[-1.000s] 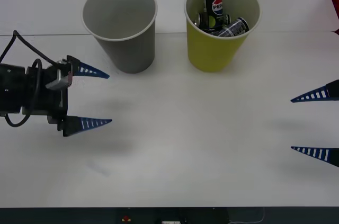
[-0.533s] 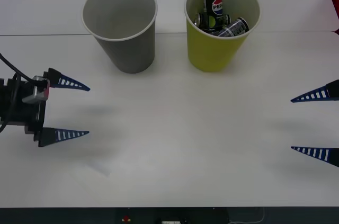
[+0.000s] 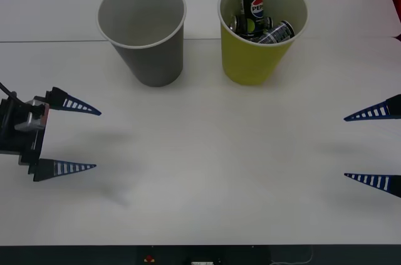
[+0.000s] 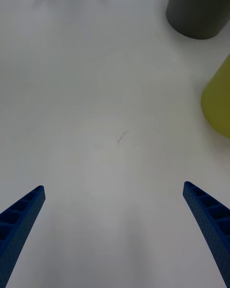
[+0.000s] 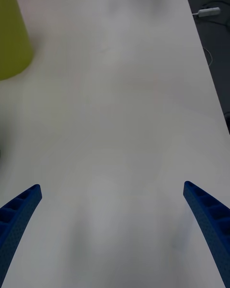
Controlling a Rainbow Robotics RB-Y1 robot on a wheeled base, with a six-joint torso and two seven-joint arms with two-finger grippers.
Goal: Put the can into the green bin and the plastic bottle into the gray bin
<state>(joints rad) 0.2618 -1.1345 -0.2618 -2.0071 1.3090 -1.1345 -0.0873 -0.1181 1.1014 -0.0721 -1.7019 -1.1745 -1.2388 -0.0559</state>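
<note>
Where wrist views crop it, green bin [image 3: 262, 33] holding cans, both grippers' jaws wide.

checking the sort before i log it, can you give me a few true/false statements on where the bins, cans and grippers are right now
1. The green bin holds several cans, among them a black Pepsi can. True.
2. The gray bin has a plastic bottle in it. False: its inside looks bare.
3. The left gripper is shut on a can. False: it is open, holding nothing, over the table near its left edge.
4. The right gripper is open at the table's right edge. True.
5. The gray bin stands to the left of the green bin, both upright. True.
6. A silvery can lies on the table between the grippers. False: it lies tilted inside the green bin.
</note>
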